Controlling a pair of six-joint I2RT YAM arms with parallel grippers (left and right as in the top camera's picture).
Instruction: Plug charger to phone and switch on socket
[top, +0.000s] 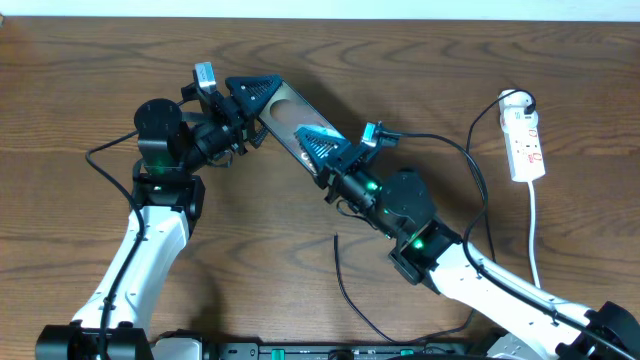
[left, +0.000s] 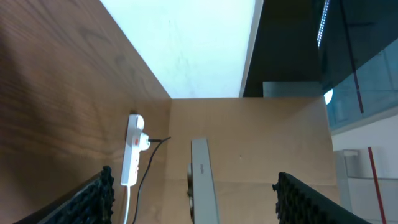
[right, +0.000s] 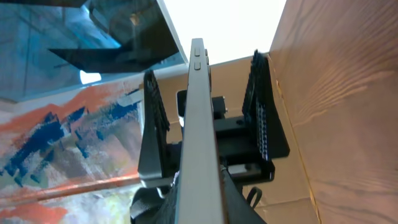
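Ok so this looks like the phone-positioning step, the charger is plugged into the socket but not into the phone yet. Going left to right:

The left end effector (top: 252, 108) sits at the upper-left end of the phone (top: 290, 115), jaws apart on either side of it. In the left wrist view there's a clear gap between each finger and the phone's thin edge, so it's open and not gripping.

The phone runs diagonally across the middle of the surface (top: 100, 60). The right end effector (top: 322, 150) is clamped shut on its lower-right end.

The charger (top: 338, 270) has its loose tip lying on the surface below the phone, well apart from it and held by nobody. Far right is the socket (top: 526, 145), with a round plug in its top end. I can't tell the switch position from here.

My guess for the next move: 1 end effector has to steady the phone while the other picks up the connector tip and lines it up with the port. That tip is tiny, so it'll be fiddly.

Count: 2 arms, 2 end effectors, 1 phone, 1 charger, 1 socket.
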